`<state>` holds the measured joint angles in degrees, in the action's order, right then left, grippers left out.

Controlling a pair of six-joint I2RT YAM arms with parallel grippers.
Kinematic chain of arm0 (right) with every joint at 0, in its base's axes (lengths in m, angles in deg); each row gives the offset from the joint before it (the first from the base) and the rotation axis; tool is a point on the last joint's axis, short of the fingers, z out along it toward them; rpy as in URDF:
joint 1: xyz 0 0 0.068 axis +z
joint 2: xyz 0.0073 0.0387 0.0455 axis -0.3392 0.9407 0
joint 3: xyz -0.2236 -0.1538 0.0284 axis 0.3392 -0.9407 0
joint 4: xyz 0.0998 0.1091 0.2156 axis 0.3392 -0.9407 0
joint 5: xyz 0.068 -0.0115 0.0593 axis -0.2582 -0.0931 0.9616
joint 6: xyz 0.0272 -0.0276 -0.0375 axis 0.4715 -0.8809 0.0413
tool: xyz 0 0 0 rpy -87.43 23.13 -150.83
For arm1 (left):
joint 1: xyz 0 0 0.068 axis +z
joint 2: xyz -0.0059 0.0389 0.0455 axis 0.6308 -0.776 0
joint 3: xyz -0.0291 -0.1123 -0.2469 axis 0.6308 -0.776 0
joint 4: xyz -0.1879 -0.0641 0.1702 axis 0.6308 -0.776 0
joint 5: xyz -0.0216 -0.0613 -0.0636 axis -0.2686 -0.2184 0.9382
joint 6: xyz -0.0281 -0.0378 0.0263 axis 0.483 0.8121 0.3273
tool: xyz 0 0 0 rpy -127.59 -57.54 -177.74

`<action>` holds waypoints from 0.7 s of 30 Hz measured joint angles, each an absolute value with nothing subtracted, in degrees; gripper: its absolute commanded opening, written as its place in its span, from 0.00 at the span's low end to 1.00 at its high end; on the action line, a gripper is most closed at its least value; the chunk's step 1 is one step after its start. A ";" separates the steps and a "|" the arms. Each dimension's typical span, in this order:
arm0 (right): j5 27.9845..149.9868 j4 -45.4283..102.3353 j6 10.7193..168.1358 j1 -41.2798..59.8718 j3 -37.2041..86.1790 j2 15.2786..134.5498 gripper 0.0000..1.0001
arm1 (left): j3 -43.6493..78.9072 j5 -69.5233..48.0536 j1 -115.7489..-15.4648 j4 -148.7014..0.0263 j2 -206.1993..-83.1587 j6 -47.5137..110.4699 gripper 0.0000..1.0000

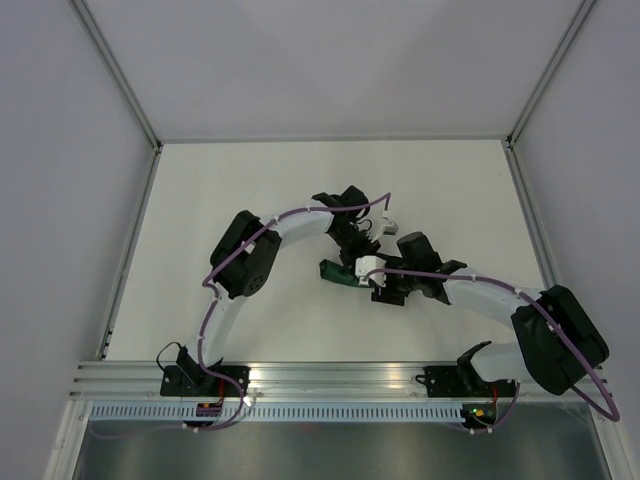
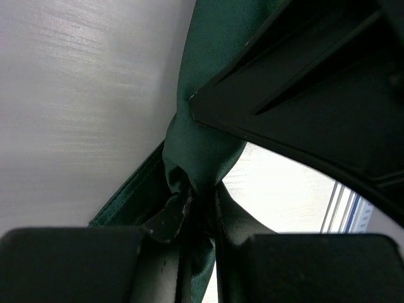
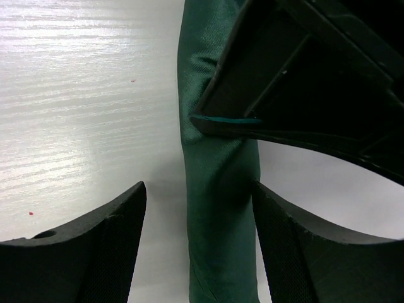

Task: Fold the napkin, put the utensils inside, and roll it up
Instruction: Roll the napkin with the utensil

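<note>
**Left pinches the rolled napkin, right stands open around it**

Top view: my two arms meet over the middle of the white matte table. The dark green cloth napkin lies there as a short, narrow bundle. It pokes out to the left of my right gripper, with my left gripper coming down on it from the upper side. Both tools crowd one spot, and I judge that this is because the roll needs holding at one end while the other end is handled.

Left wrist view: my left gripper is closed on the napkin. The cloth bunches into a tight twist between the black fingers at bottom centre. This pinch keeps the roll from springing loose. The dark body at upper right is my other tool.

Right wrist view: my right gripper is open. Its two black fingers stand on either side of the napkin, which runs up the middle of the frame, with table showing in the gaps. It straddles the roll without clamping it.

I can see no fork in any view; I judge it is wrapped inside.
</note>
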<state>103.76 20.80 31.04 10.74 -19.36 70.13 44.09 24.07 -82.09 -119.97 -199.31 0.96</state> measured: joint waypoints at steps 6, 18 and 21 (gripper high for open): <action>102.23 21.72 31.48 12.00 -17.74 73.10 0.70 | 45.79 24.88 -81.91 -121.78 -200.53 0.89 0.24; 101.35 19.75 32.81 12.59 -13.83 77.73 0.38 | 47.48 26.61 -80.91 -123.58 -201.67 0.83 0.61; 101.05 18.72 33.25 12.59 -12.65 78.71 0.34 | 47.63 27.18 -80.14 -122.83 -201.47 1.33 0.62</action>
<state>101.05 18.72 33.25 12.59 -12.65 78.71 47.63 27.18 -80.14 -122.83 -201.47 1.33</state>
